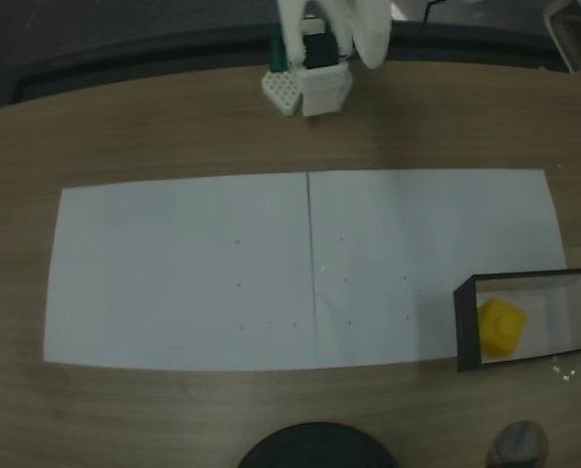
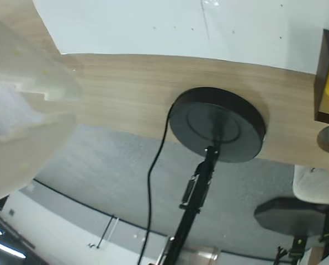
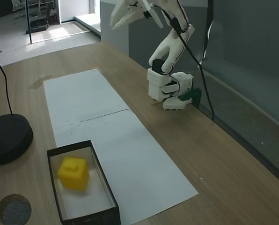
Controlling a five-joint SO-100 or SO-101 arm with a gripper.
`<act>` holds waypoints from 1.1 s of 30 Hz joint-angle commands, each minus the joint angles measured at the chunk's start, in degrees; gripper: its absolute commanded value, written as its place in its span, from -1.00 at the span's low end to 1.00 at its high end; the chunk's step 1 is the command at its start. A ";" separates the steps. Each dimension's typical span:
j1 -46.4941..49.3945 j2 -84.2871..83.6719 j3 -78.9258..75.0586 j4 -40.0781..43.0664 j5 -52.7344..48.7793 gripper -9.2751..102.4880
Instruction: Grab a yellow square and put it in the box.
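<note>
Yellow square (image 3: 73,173) is already inside the box (image 3: 107,193), sitting on the pale bottom toward the wall nearer the round black lamp base (image 3: 8,138); 1 side looks close to a wall, contact unclear. In a fixed view it reads the same: yellow square (image 1: 501,326) in the left half of the box (image 1: 463,327), box resting at the corner of the white paper (image 1: 183,273) on the worktop (image 1: 174,136).

Hand (image 3: 130,13) is raised high above the arm base (image 3: 170,89), well apart from box and block, fingers shut, holding nothing.

Judgement: placement looks done, the step in hand is retreat/park. To do it well: keep the hand up and away from the box so nothing nudges the thin walls, fold toward the base and avoid swinging low over the paper or clipping the cable running down the arm.

Hard to make out:
- Wrist view: hand is a blurred white mass at the left edge, finger gap unreadable there.
- Wrist view crops the box to a sliver at the right edge, with a strip of yellow.
- Small grey round thing (image 3: 14,209) near the box: can't identify.
- Raised mark on the block top is faint.
</note>
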 commanded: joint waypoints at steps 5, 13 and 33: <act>7.56 32.61 24.61 -12.39 -3.43 -0.84; 12.57 42.10 39.02 -22.41 -7.38 -0.84; 9.67 42.71 86.92 -42.45 -7.12 -0.84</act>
